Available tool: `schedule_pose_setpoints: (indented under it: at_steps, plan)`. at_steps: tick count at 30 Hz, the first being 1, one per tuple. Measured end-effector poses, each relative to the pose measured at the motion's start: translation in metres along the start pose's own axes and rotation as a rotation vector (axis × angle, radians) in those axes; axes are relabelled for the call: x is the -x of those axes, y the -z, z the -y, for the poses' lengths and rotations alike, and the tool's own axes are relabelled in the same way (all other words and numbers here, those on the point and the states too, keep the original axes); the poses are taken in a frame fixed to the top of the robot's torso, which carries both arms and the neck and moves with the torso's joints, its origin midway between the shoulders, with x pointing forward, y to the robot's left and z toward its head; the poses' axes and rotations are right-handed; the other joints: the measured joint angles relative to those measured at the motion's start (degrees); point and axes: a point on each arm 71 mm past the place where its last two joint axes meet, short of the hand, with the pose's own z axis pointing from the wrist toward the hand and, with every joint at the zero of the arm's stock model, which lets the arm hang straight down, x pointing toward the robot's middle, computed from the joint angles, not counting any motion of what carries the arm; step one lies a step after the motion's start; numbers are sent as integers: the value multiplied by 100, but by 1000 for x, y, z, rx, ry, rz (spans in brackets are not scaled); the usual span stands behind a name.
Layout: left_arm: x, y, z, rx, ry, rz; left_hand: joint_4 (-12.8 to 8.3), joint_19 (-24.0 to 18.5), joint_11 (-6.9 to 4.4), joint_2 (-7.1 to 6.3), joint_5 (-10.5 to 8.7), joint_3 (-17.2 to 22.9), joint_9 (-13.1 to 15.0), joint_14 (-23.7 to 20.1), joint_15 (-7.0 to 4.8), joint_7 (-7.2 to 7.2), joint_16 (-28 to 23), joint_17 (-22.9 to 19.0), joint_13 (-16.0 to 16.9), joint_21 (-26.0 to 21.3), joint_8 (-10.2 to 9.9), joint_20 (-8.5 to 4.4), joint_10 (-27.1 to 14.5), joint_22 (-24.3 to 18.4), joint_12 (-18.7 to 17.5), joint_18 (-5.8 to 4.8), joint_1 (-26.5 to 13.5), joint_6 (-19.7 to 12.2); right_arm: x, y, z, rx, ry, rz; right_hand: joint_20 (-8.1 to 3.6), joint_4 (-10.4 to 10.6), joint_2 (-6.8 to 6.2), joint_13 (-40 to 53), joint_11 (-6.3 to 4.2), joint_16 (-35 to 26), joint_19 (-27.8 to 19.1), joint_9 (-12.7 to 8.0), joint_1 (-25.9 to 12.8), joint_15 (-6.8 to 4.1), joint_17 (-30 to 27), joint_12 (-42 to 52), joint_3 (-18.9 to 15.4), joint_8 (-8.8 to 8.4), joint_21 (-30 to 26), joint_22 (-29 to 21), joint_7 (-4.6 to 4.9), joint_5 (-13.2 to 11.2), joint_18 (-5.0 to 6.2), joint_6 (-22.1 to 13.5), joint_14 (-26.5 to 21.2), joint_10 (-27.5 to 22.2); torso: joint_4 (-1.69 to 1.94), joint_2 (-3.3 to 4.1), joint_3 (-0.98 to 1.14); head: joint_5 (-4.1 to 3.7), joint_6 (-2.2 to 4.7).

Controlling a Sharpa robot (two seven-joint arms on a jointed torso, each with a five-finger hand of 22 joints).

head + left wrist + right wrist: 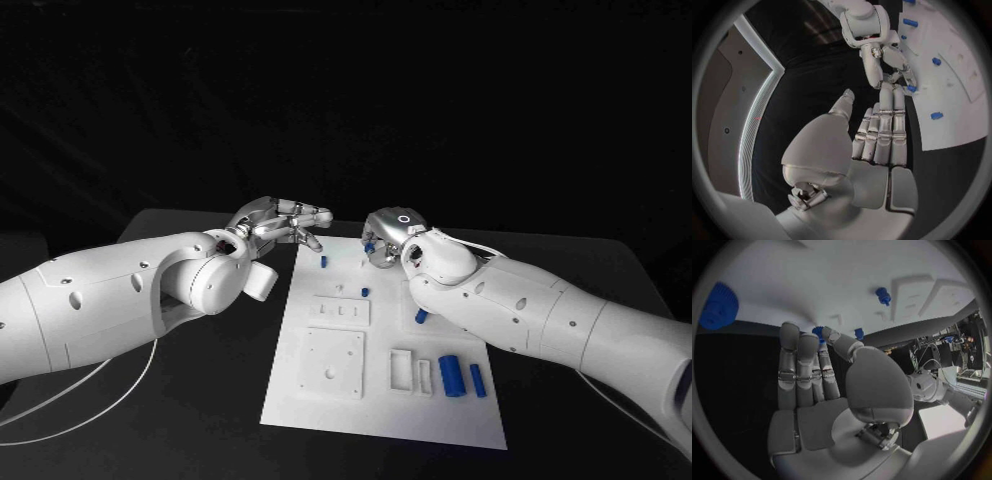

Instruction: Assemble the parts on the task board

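At the left, the left hand [283,221] hovers over the far left corner of the task board [325,415], fingers stretched out straight and together with nothing between them, as its own wrist view [879,135] confirms; it holds nothing. On the board itself, moving rightward, a small blue part [325,261] stands near the far edge, another [365,291] sits a little nearer the middle, and two longer blue pieces [450,374] lie near the front right beside empty rectangular slots. The right hand [387,240] is at the far edge of the board, and its wrist view shows the fingertips [824,333] closing on a small blue part [819,331] (pinched, I judge, between thumb and a finger, though much of the piece is hidden). A blue gear [718,306] lies at the board's edge beyond it. The risk here is the thin pinch: if the part is held off-centre it could twist or slip when lifted, and the two hands sit close enough together that a careless swing could bump them.
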Motion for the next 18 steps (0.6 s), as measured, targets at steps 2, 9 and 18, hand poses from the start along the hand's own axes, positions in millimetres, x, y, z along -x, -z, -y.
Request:
schedule_pose_setpoints:
  at_steps: [2,9,18]
  plan:
    - [0,0,0,0,0,0,0,0,0,0,0,0,0,0,0,0,0,0,0,0,0,0,0,0,0,0,0,0,0,0,0,1,0,-1,0,0,0,0,-20,0,0,-4,0,0,0,0,0,0,-22,11,15,0,0,-15,0,-20,-2,-1,1,4,-3]
    - [1,0,1,-1,-1,1,0,0,0,0,0,0,0,0,0,0,0,0,0,0,0,0,0,-17,0,0,0,0,-1,-1,0,-1,1,-2,0,0,0,1,-19,-27,0,-6,0,0,-7,-12,0,0,-29,24,18,-1,0,-18,0,-21,-3,-3,3,12,-10]
    - [0,0,1,-1,-1,0,0,0,0,0,0,0,0,0,0,0,0,1,0,0,0,0,0,-17,0,0,0,0,-1,-3,-1,-4,1,1,21,0,-1,4,1,-26,20,-22,1,0,-12,-18,0,1,-64,52,17,-1,8,-61,0,-41,-1,-2,1,24,-4]
